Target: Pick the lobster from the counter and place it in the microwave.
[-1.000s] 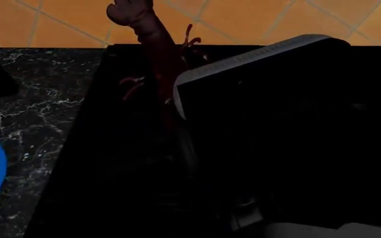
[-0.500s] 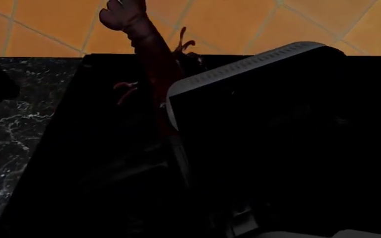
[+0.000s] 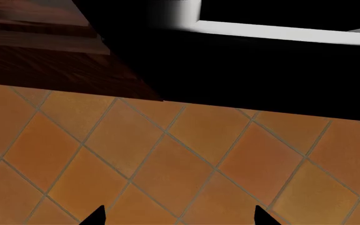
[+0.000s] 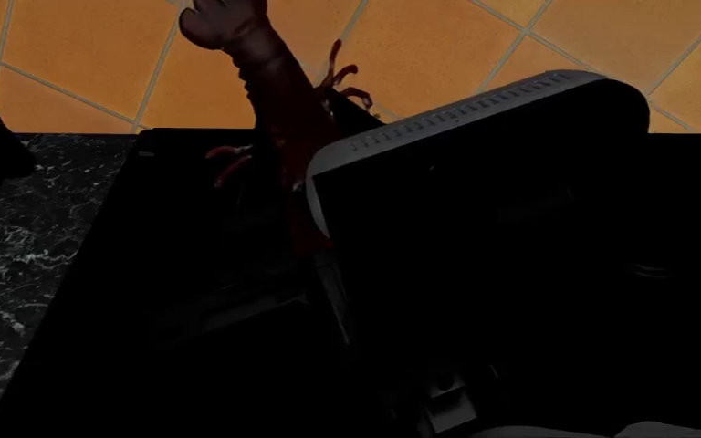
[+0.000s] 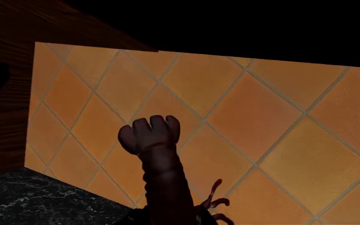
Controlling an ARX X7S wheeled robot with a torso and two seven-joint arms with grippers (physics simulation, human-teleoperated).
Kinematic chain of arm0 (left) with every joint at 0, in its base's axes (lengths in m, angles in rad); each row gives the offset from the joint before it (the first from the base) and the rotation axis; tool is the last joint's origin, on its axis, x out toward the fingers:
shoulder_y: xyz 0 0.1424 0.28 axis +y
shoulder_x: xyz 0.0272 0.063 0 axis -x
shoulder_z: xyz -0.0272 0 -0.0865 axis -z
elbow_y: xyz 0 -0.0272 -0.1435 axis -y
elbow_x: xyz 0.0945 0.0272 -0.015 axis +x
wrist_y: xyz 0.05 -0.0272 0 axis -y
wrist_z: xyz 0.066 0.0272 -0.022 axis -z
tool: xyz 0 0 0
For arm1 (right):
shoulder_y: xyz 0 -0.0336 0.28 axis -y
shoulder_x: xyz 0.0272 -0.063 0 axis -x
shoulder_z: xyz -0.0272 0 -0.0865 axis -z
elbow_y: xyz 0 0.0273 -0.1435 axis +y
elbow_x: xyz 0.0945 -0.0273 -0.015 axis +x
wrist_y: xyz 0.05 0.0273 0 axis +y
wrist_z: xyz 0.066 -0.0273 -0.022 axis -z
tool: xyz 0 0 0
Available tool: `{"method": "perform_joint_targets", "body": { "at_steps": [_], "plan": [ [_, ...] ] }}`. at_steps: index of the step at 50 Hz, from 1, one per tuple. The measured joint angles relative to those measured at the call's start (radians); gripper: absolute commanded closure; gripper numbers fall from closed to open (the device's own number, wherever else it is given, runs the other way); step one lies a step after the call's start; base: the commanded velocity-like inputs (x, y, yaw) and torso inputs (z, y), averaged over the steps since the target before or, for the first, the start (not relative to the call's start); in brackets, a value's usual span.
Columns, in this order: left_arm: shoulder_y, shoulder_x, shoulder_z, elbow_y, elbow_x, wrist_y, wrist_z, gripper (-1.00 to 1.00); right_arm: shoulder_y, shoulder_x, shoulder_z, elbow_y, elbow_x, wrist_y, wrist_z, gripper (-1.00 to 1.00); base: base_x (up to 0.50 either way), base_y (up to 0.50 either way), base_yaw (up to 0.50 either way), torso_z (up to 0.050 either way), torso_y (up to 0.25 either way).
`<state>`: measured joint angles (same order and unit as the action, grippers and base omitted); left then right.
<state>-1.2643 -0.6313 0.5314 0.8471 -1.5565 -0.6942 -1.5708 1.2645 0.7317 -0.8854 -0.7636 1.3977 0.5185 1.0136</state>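
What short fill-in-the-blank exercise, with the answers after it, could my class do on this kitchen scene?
1. The lobster is held up in front of a wall of ____ tiles.
2. In the head view, the lobster's tail points ____.
3. The counter is black with ____ veins.
4. The big dark surface under the lobster is the ____.

Missing words: orange; up; white; stove

One lobster, one microwave, one counter, one tiled wall.
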Motion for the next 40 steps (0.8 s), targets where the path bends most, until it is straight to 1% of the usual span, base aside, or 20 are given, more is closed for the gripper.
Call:
{"method": "perform_joint_targets", "body": {
  "at_steps": [9, 19, 31, 40],
  "plan": [
    [0.007, 0.001, -0.001, 0.000, 0.007, 0.000, 0.000, -1.00, 0.003, 0.006, -0.001, -0.012, 0.012, 0.007, 0.012, 1.00, 0.04, 0.00, 0.00, 0.001, 0.000],
    [0.017, 0.008, 0.002, -0.007, 0.023, 0.000, 0.004, -1.00, 0.067, 0.023, 0.015, -0.071, 0.103, 0.029, 0.085, 1.00, 0.00, 0.00, 0.00, 0.000, 0.000],
    [0.029, 0.014, 0.004, -0.018, 0.043, 0.000, 0.015, -1.00, 0.186, 0.044, 0.051, -0.117, 0.228, 0.049, 0.144, 1.00, 0.00, 0.00, 0.00, 0.000, 0.000],
    [0.027, 0.019, 0.006, -0.024, 0.047, -0.003, 0.019, -1.00, 0.325, 0.058, 0.068, -0.110, 0.343, 0.093, 0.164, 1.00, 0.00, 0.00, 0.00, 0.000, 0.000]
  ]
}}
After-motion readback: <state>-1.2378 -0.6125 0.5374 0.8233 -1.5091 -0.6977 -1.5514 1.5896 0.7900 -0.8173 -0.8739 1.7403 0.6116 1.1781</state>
